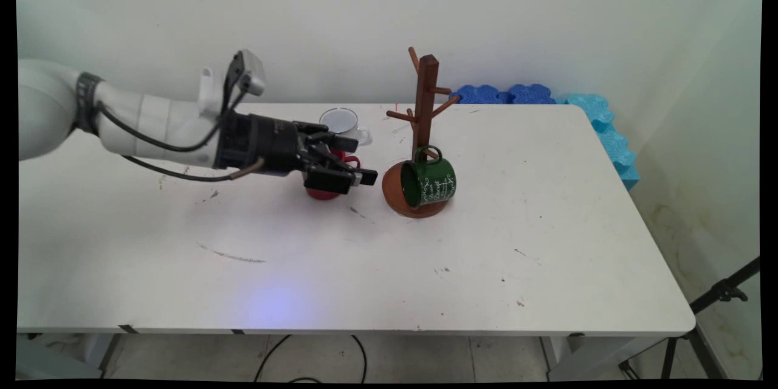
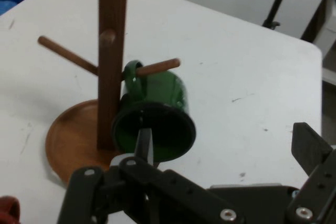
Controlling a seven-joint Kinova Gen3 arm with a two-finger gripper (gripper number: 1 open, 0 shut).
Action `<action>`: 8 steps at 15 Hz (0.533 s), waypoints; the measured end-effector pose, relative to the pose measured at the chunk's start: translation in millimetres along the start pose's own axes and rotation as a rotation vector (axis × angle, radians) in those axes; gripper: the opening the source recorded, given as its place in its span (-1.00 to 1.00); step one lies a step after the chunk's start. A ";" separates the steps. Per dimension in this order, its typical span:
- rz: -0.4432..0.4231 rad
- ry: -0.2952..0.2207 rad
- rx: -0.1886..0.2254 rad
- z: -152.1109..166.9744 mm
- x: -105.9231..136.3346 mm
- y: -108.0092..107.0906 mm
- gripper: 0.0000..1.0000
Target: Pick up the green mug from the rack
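Note:
My gripper (image 1: 358, 161) reaches in level from the left, open and holding nothing. Its tips stop just left of a green enamel mug (image 1: 428, 182) that hangs by its handle from a low peg of a brown wooden mug tree (image 1: 425, 97). In the hand view the green mug (image 2: 152, 124) turns its open mouth toward me, with one finger (image 2: 143, 141) in front of it and the gripper (image 2: 226, 145) spread wide. The mug tree (image 2: 111, 51) stands on a round wooden base (image 2: 65, 140). A red mug (image 1: 322, 193) stands on the table behind my fingers, mostly hidden.
A white mug stands behind the gripper near the table's far edge. Blue foam pieces (image 1: 504, 94) lie along the wall and down the right side past the table's corner. A black tripod leg (image 1: 723, 292) stands off the table's right front.

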 end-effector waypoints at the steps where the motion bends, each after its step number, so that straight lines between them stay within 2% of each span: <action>1: -0.006 -0.001 0.008 4.2 -3.3 -0.1 1.00; 8: -0.029 0.046 0.037 34.8 -18.0 -0.5 1.00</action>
